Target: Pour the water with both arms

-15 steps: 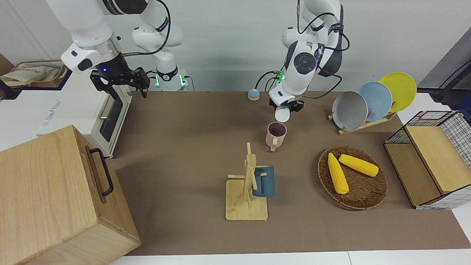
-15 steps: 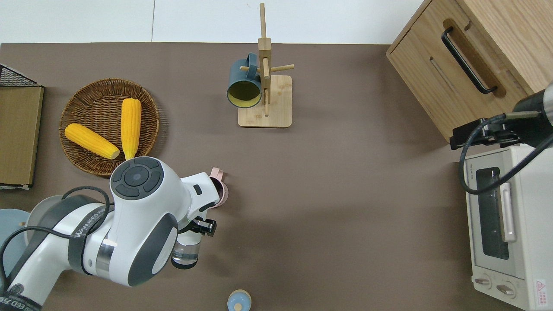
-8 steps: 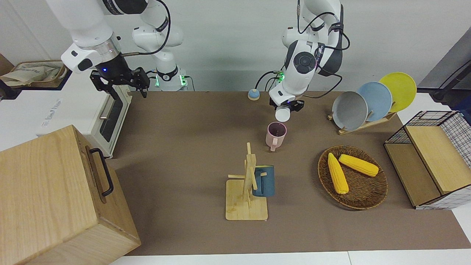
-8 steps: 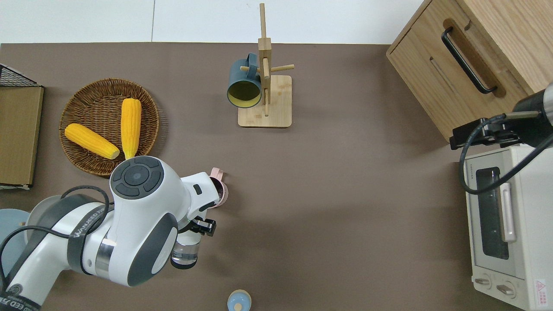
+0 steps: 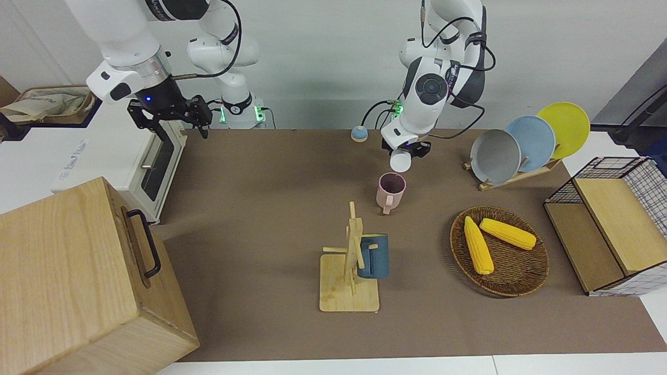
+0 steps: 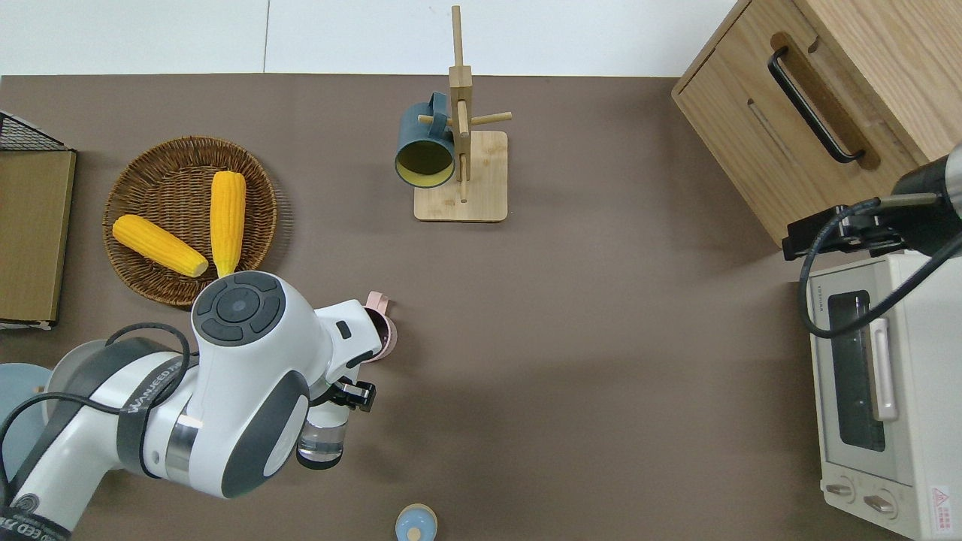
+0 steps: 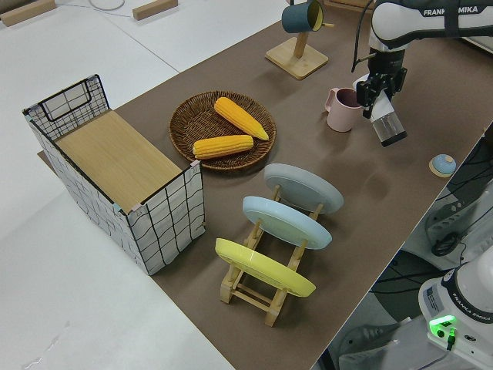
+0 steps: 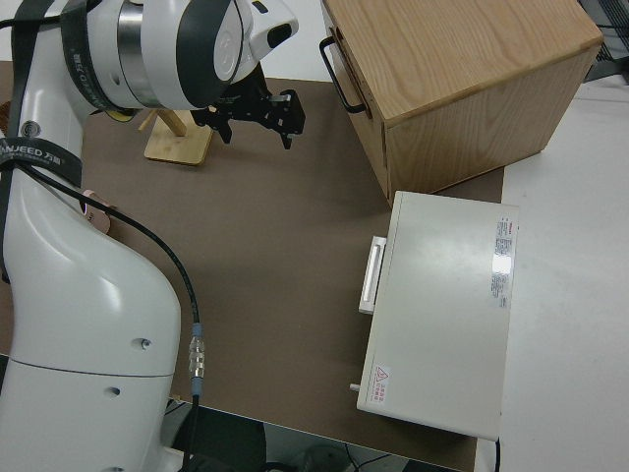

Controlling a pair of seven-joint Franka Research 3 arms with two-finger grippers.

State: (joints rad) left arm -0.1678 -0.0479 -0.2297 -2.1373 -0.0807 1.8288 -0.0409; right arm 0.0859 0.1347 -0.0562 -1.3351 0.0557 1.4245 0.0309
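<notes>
The brown counter (image 6: 601, 338) is seen carrying a pink mug (image 5: 390, 192), a wooden mug tree (image 5: 349, 284), a wicker basket (image 6: 150, 180), a plate rack (image 7: 266, 289), a small blue lid (image 6: 415, 523), a wooden cabinet (image 5: 78, 281) and a toaster oven (image 6: 879, 391)

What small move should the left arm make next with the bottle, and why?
Probably carry the tilted clear plastic bottle a little farther from the robots, until its mouth is over the pink mug. The left gripper holds it short of the mug's rim, so pouring from here could spill onto the brown table mat. The right arm is parked.
</notes>
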